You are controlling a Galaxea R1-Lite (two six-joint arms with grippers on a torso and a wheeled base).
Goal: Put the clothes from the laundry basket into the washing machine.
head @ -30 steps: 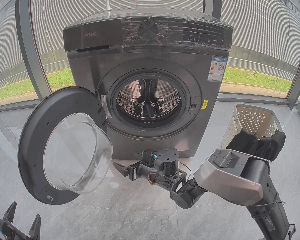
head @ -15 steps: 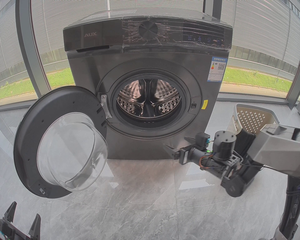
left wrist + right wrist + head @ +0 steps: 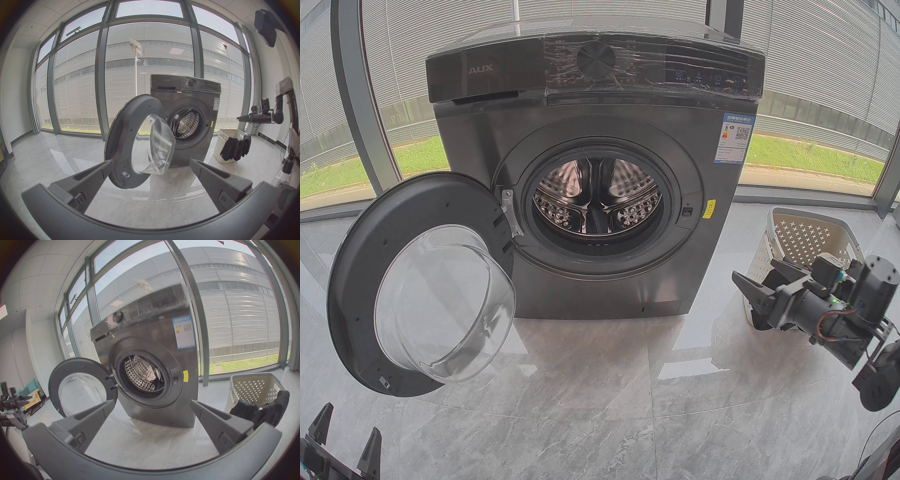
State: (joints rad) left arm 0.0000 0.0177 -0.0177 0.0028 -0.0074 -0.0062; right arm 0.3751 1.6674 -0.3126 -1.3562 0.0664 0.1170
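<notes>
The right end effector [image 3: 755,270], wide open and empty, hung just before the laundry basket [image 3: 800,212], far nearer than the open left end effector [image 3: 350,425]; dark clothes [image 3: 250,412] draped over the basket's rim lay beside it

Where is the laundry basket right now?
In the head view the laundry basket stands on the floor right of the washing machine, by the window. Dark clothes hang over its rim, with the right tool just before it.

Right gripper [image 3: 755,271] hung at the frame's right edge, jaws apart; left gripper [image 3: 347,430] sat lower left, jaws spread.
</notes>
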